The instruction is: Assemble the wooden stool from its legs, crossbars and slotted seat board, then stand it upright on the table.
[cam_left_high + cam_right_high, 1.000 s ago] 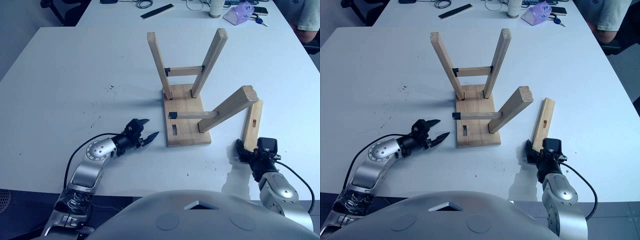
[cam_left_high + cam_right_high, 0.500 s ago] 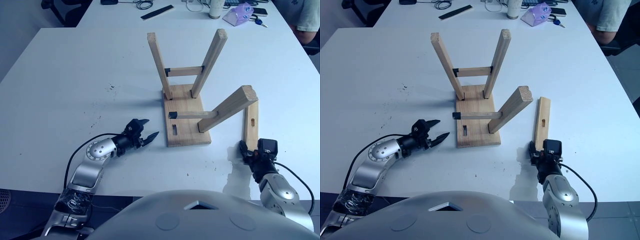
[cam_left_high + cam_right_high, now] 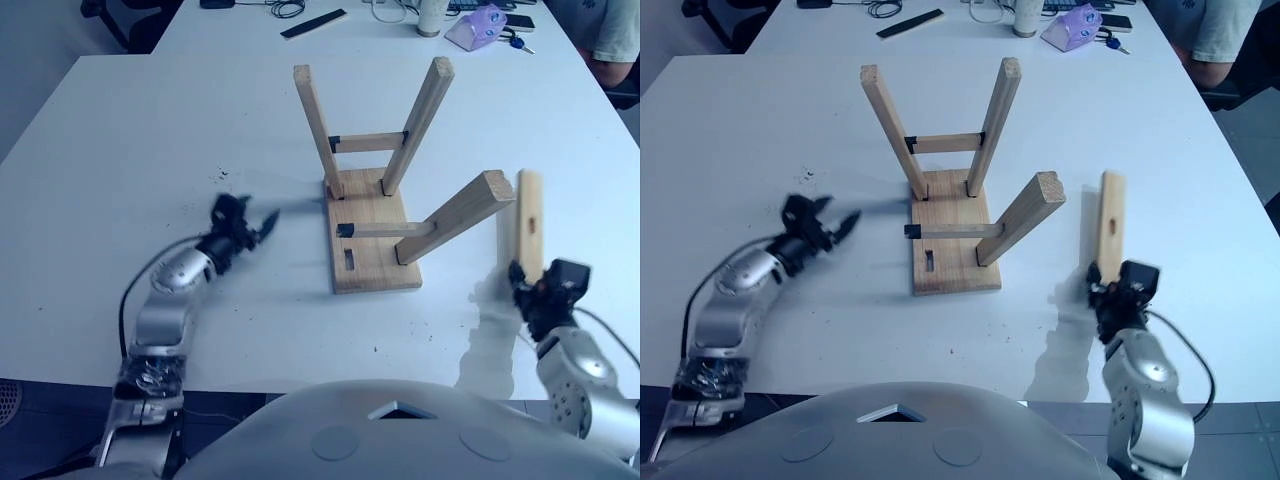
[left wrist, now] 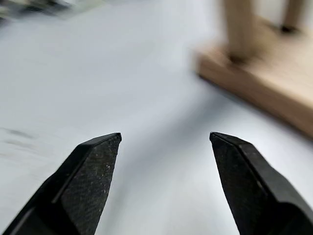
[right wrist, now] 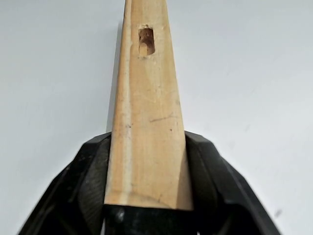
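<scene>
Right tool (image 5: pixel 146 143): we pinch the near end of the loose leg (image 3: pixel 529 222), by the tabletop's (image 3: pixel 150 120) near right corner.
Left tool (image 4: pixel 165 137): we hold it spread, between the seat board (image 3: pixel 375 265) and the tabletop's left edge.
Seat board: mid-tabletop, three legs (image 3: pixel 318 130) standing in it.

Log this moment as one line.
right gripper: shut on loose slotted wooden leg | left gripper: open | pale wooden seat board: three upright legs
</scene>
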### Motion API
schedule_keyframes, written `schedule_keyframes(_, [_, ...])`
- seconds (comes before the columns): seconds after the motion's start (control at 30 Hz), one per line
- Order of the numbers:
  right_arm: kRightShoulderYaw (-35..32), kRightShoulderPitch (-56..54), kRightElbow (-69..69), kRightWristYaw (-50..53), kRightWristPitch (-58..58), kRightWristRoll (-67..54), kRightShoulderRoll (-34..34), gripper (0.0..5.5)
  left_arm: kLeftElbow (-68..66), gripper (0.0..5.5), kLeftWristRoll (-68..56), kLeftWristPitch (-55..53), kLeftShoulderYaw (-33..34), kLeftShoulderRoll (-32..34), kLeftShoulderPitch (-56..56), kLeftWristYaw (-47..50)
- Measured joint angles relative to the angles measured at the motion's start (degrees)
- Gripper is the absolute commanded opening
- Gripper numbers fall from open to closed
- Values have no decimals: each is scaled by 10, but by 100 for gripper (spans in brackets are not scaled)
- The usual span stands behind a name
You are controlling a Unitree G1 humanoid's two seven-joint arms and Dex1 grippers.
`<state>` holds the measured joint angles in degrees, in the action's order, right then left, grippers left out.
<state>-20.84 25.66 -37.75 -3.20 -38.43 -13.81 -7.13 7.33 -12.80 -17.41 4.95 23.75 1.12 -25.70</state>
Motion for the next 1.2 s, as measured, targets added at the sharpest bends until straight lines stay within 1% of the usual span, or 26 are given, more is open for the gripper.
schedule_keyframes(0.03, [-25, -36, 3, -14, 20, -16, -19, 205, 21, 336, -10, -40, 7, 8, -22, 6])
schedule_keyframes(0.07, [-37, -59, 2, -21, 32, -24, -32, 205, 37, 336, -16, -57, 12, 11, -36, 7])
schedule_keyframes(0.1, [-62, -100, -4, -49, 54, -63, -57, 205, 81, 336, -52, -113, 17, 24, -63, 0])
schedule_keyframes(0.13, [-79, -130, -15, -75, 63, -106, -75, 205, 125, 336, -101, -157, 24, 37, -87, -19])
schedule_keyframes(0.2, [-100, -169, -33, -102, 63, -188, -99, 205, 178, 336, -187, -211, 40, 51, -121, -42])
schedule_keyframes(0.3, [-116, -207, -40, -119, 51, -303, -137, 205, 205, 336, -315, -263, 69, 56, -154, -45])
schedule_keyframes(0.33, [-123, -217, -38, -125, 44, -365, -158, 205, 206, 336, -380, -279, 83, 61, -163, -43])
schedule_keyframes(0.37, [-127, -222, -37, -129, 41, -404, -172, 205, 205, 336, -415, -284, 89, 64, -168, -41])
schedule_keyframes(0.4, [-130, -225, -35, -132, 39, -446, -188, 205, 204, 356, -453, -289, 95, 69, -173, -39])
schedule_keyframes(0.43, [-133, -226, -34, -138, 38, -491, -206, 205, 203, 360, -493, -293, 101, 74, -180, -34])
schedule_keyframes(0.57, [-132, -233, -27, -179, 14, -666, -281, 205, 196, 425, -661, -308, 112, 91, -216, -11])
schedule_keyframes(0.63, [-123, -247, -30, -220, -15, -767, -343, 205, 200, 427, -762, -321, 109, 105, -241, 6])
schedule_keyframes(0.7, [-99, -272, -49, -265, -48, -853, -412, 205, 228, 427, -822, -338, 84, 123, -261, 16])
schedule_keyframes(0.73, [-90, -280, -58, -279, -55, -874, -432, 205, 242, 427, -838, -343, 75, 124, -264, 15])
schedule_keyframes(0.87, [-75, -277, -64, -305, -70, -909, -464, 205, 255, 427, -872, -344, 59, 139, -265, 9])
schedule_keyframes(1.0, [-66, -251, -71, -335, -77, -899, -473, 205, 266, 427, -872, -344, 52, 152, -266, -11])
schedule_keyframes(1.1, [-83, -218, -74, -369, -86, -853, -477, 205, 268, 427, -873, -343, 49, 164, -265, -18])
schedule_keyframes(1.2, [-83, -191, -80, -423, -87, -747, -487, 205, 273, 427, -872, -342, 42, 170, -265, -19])
